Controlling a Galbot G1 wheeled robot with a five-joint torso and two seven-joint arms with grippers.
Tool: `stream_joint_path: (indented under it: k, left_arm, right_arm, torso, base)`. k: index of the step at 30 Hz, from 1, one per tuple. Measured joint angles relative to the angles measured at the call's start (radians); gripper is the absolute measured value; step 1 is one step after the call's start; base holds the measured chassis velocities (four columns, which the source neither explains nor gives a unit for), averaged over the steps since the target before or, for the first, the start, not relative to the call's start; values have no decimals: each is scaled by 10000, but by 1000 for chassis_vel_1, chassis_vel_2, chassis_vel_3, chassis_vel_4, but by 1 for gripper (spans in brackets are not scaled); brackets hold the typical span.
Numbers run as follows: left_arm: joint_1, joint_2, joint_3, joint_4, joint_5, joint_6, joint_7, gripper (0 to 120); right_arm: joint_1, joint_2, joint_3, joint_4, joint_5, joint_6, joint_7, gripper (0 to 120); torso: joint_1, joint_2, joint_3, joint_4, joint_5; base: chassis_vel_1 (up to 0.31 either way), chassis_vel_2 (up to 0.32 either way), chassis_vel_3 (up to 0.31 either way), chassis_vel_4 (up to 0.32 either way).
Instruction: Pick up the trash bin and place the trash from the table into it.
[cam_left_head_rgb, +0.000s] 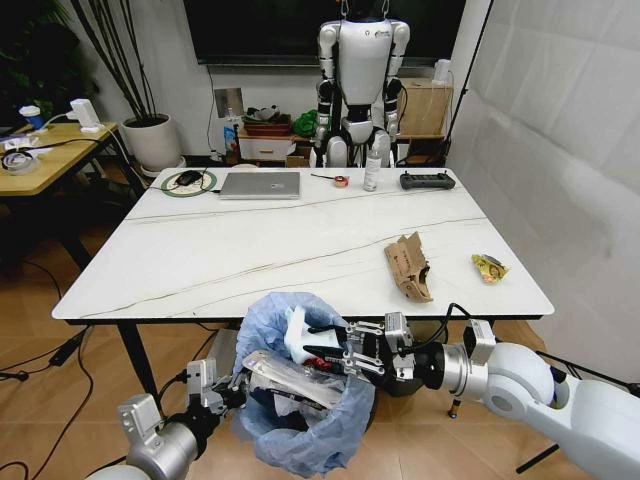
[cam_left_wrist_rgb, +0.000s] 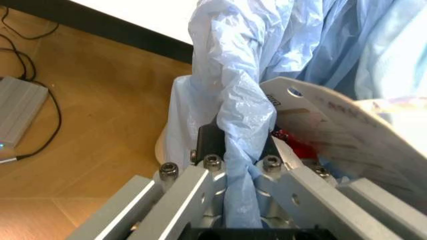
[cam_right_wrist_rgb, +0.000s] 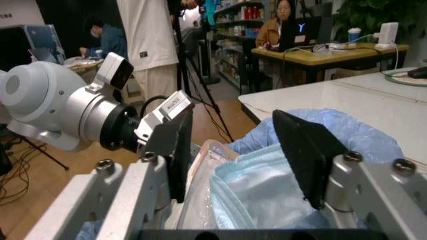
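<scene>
The right gripper (cam_left_head_rgb: 335, 352) hangs over the mouth of the trash bin (cam_left_head_rgb: 300, 420), its black fingers spread apart. The head view shows crumpled white trash (cam_left_head_rgb: 298, 335) just beside the fingertips. The right wrist view looks between the parted pads (cam_right_wrist_rgb: 303, 150) onto pale blue folded material lying in the bin, with nothing pinched between them.

The left gripper (cam_left_head_rgb: 228, 392) is clamped on the bin's left rim. The head view shows only that it meets the blue bag; the left wrist view shows the detail, a twisted fold of the plastic liner (cam_left_wrist_rgb: 233, 125) squeezed between the closed fingers (cam_left_wrist_rgb: 208, 142). That view also shows a pale printed wrapper and something red inside the bin.

The bin is held in the air below the near edge of the table (cam_left_head_rgb: 250, 255). On the tabletop, toward the robot's right, lie torn brown cardboard (cam_left_head_rgb: 408, 268) and, nearer the right edge, a small yellow wrapper (cam_left_head_rgb: 489, 267), apart from each other.
</scene>
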Motion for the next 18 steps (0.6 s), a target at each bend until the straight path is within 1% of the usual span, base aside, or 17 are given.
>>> stream_joint_path:
  k: [1, 2, 5, 6, 7, 8, 9, 11, 13, 15, 17, 18]
  left_arm:
    - [5, -12, -4, -8, 3, 1, -4, 0]
    - [27, -53, -25, -25, 40, 6, -15, 0]
    - [93, -119, -54, -37, 126, 15, -45, 0]
    - [116, -136, -56, -39, 156, 22, -56, 0]
    - [116, -136, -56, -39, 156, 22, -56, 0]
    - [160, -160, -57, -43, 205, 32, -78, 0]
    - [172, -168, -57, -43, 217, 34, -88, 0]
    - [244, -221, -73, -42, 262, 40, -125, 0]
    - [301, -274, -115, -22, 293, 40, -125, 0]
    - [307, -282, -123, -15, 301, 40, -125, 0]
    - [314, -357, -203, 39, 444, 29, -72, 0]
    - [335, -440, -292, 44, 497, 9, -63, 0]
  right_arm:
    - [-2, -4, 6, 5, 0, 1, 0, 51]
    - [-23, -24, 47, 36, 1, 4, -3, 57]
    - [-73, -57, 162, 108, 21, 22, -3, 69]
    - [-87, -59, 214, 124, 33, 29, -3, 72]
    - [-87, -59, 214, 124, 33, 29, -3, 72]
    - [-121, -60, 362, 148, 68, 42, 0, 77]
    - [-141, -61, 431, 154, 82, 51, 4, 79]
    - [-272, -68, 898, 201, 171, 99, 127, 90]
    - [-383, -82, 1308, 227, 230, 180, 438, 98]
    - [-404, -82, 1394, 227, 237, 196, 516, 98]
    - [-423, -58, 1781, 212, 259, 320, 1101, 100]
    - [-380, 11, 1947, 170, 255, 471, 1738, 100]
  torso:
    - [0, 0, 0, 0, 1]
    - [0, 0, 0, 0, 1]
    - [0, 0, 0, 0, 0]
    - [0, 0, 0, 0, 0]
    - [0, 0, 0, 0, 0]
    - [0, 0, 0, 0, 1]
    - [0, 0, 0, 1, 0]
    - [0, 0, 0, 1, 0]
    - [0, 0, 0, 0, 1]
    - [0, 0, 0, 0, 0]
    - [0, 0, 0, -1, -2]
    - [0, 0, 0, -2, -1]
  base:
    - [0, 0, 0, 0]
    - [0, 0, 0, 0]
    - [0, 0, 0, 0]
    - [0, 0, 0, 0]
    - [0, 0, 0, 0]
    - [0, 0, 0, 0]
    - [0, 0, 0, 0]
    - [0, 0, 0, 0]
    - [0, 0, 0, 0]
    - [0, 0, 0, 0]
    - [0, 0, 0, 0]
    - [0, 0, 0, 0]
